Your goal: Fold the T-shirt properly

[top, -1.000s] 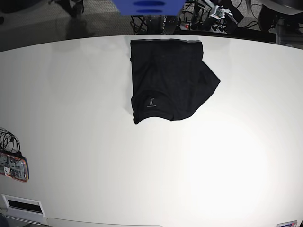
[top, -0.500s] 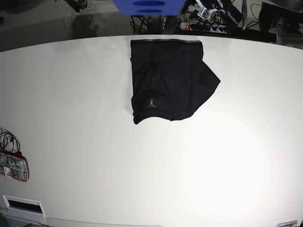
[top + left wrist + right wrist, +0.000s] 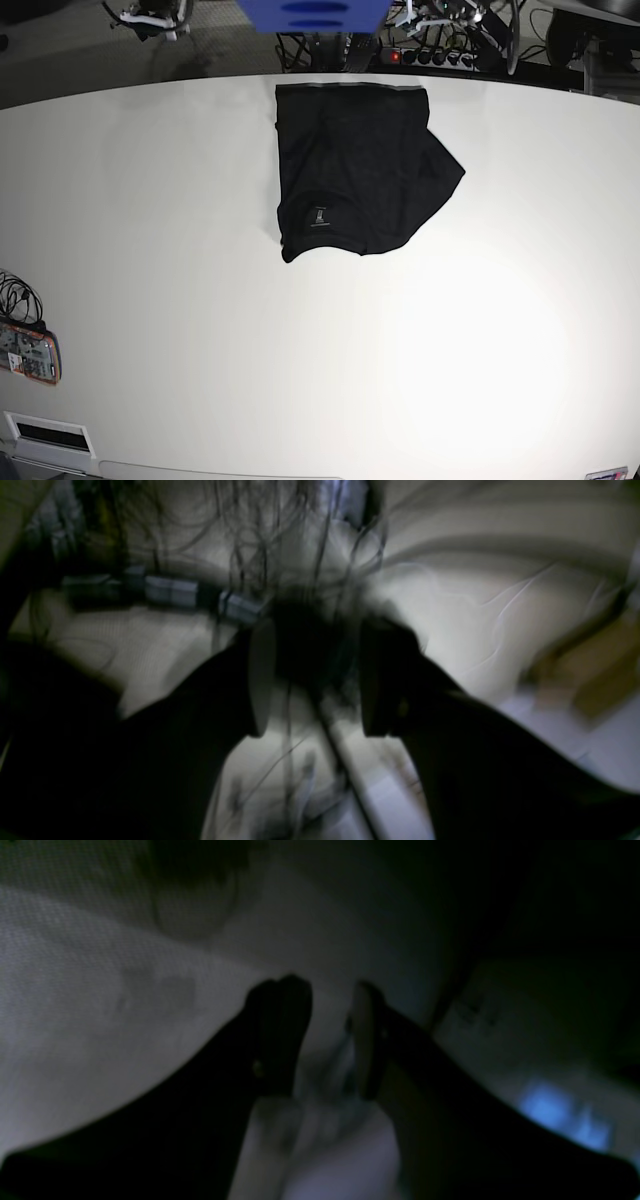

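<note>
The black T-shirt (image 3: 355,170) lies folded on the white table (image 3: 180,250); both grippers gape, empty.

The white counter (image 3: 200,300) lies bare on all sides of the T-shirt (image 3: 355,175) (its far hem near the back edge). A blue box (image 3: 315,14) and cables (image 3: 440,50) crowd beyond that edge.

The T-shirt (image 3: 360,170) is plain matte black with a small pale label mark (image 3: 318,216); the surface (image 3: 200,330) is white; a blue box (image 3: 312,14) sits at the top edge
</note>
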### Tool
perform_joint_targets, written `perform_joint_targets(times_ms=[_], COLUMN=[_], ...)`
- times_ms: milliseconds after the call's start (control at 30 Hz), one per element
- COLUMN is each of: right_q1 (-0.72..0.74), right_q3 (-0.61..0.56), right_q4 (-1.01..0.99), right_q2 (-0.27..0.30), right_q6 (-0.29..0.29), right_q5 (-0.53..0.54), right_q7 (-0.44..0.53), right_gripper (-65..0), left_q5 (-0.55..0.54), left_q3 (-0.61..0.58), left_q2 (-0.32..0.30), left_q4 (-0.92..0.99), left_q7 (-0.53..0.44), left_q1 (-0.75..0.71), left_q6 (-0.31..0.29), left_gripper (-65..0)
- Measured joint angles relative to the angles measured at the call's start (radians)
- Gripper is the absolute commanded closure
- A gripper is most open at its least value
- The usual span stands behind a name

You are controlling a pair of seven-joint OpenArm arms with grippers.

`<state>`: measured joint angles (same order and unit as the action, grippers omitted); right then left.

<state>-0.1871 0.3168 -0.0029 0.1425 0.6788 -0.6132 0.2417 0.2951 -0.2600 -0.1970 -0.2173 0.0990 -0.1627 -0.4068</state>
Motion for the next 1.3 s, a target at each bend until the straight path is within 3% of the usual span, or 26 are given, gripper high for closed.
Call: perform_joint_targets(times_ms=[67, 100, 167, 233, 333, 433, 533, 633, 767, 867, 1000, 1300], right_q1=[0.06, 0.088, 0.128, 0.135, 0.118, 0.106, 0.117, 0.131, 0.122, 0.114, 0.119, 0.12], right_q3=[0.0, 0.003, 0.005, 0.005, 0.033, 0.235, 0.381, 0.428, 0.423, 0.408, 0.404, 0.404], right_q4=[0.001, 0.005, 0.009, 0.01, 0.003, -0.006, -0.003, 0.007, 0.007, 0.0, 0.0, 0.003], right_q2=[-0.022, -0.025, -0.026, -0.035, -0.068, -0.101, -0.103, -0.085, -0.081, -0.098, -0.126, -0.11], right_q6=[-0.006, -0.038, -0.175, -0.278, -0.425, -0.515, -0.53, -0.529, -0.542, -0.625, -0.627, -0.616], right_q5=[-0.005, -0.01, 0.004, 0.001, 0.005, 0.074, 0.106, 0.109, 0.109, 0.108, 0.108, 0.109], right_q7=[-0.18, -0.264, -0.415, -0.475, -0.459, -0.29, -0.105, -0.027, -0.056, -0.108, -0.109, -0.098], right_gripper=[-18.0, -18.2, -18.2, -18.2, -18.2, -18.2, -17.9, -18.2, -18.2, -17.9, -17.9, -18.1], left_q5=[0.003, 0.002, 0.002, 0.002, 0.002, 0.002, 0.003, 0.002, 0.002, 0.001, -0.002, -0.002], left_q3=[0.0, 0.0, 0.0, 0.0, 0.0, 0.0, 0.0, 0.0, -0.023, -0.099, -0.153, -0.163], left_q2=[0.006, 0.006, 0.01, 0.015, 0.023, 0.021, 0.019, 0.02, 0.019, 0.019, 0.019, 0.019], left_q4=[-0.004, -0.005, -0.005, 0.0, 0.005, 0.005, 0.0, -0.005, -0.004, -0.003, -0.003, -0.003], left_q7=[0.075, 0.087, 0.113, 0.138, 0.164, 0.163, 0.157, 0.153, 0.153, 0.156, 0.156, 0.156], left_q1=[0.025, 0.032, 0.033, 0.022, 0.01, 0.009, 0.017, 0.024, 0.02, 0.018, 0.019, 0.04], left_q6=[0.011, 0.01, 0.011, 0.006, -0.006, -0.003, 0.0, 0.0, 0.0, -0.001, 0.0, 0.0], left_gripper=[-26.9, -26.9, -26.9, -26.9, -26.9, -26.9, -26.9, -26.9, -26.9, -26.9, -26.9, -26.9])
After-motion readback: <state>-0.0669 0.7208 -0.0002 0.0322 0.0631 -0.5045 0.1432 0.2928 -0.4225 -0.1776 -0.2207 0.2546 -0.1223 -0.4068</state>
